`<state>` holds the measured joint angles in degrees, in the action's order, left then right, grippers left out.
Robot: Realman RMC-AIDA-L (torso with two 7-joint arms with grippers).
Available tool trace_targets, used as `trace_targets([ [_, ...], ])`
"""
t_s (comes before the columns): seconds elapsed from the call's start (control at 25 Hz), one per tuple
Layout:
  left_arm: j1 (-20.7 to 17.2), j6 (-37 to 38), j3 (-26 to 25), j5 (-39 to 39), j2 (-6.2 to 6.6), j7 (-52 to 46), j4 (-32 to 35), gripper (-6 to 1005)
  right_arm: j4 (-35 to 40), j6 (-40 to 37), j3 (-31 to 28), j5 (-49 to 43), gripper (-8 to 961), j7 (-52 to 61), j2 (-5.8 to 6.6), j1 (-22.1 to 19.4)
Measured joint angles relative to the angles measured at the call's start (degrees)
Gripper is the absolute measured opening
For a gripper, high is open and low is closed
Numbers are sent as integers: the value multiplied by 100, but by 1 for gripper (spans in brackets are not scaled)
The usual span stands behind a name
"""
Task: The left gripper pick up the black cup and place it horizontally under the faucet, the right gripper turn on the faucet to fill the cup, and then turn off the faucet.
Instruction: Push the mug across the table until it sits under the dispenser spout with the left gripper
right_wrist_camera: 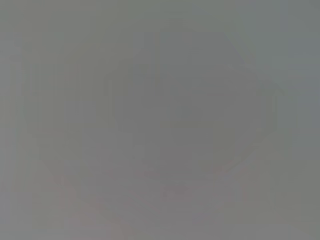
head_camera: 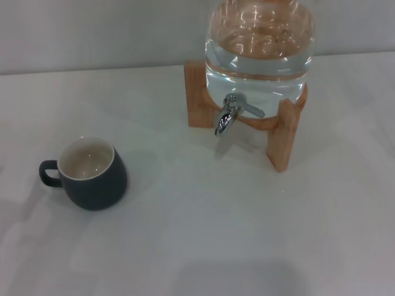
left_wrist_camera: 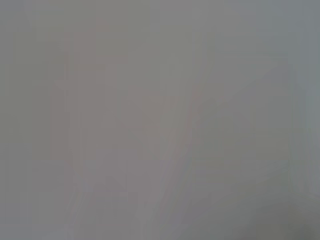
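The black cup (head_camera: 91,174) stands upright on the white bench (head_camera: 203,234), well left of the faucet (head_camera: 229,115); neither pincer shows, so their state cannot be told

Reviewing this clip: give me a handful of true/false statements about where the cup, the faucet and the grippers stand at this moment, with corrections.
1. The black cup stands upright on the table. True.
2. The cup sits directly under the faucet. False: it stands apart from it, toward the robot's left and nearer the robot.
3. The cup's handle points to the robot's left. True.
4. The left gripper is holding the cup. False: neither gripper shows in the head view, and nothing touches the cup.
5. The glass jar rests on a wooden stand. True.
6. Water is streaming from the faucet. False: no stream shows below the spout.
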<state>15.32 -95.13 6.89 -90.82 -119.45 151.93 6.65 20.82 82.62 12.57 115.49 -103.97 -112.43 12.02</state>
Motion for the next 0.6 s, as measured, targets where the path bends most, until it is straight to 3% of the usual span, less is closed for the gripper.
trace_targets([
  [0.6, -84, 744, 28, 35, -17, 400, -752, 881, 43, -21, 9, 0, 843, 21, 83, 55],
])
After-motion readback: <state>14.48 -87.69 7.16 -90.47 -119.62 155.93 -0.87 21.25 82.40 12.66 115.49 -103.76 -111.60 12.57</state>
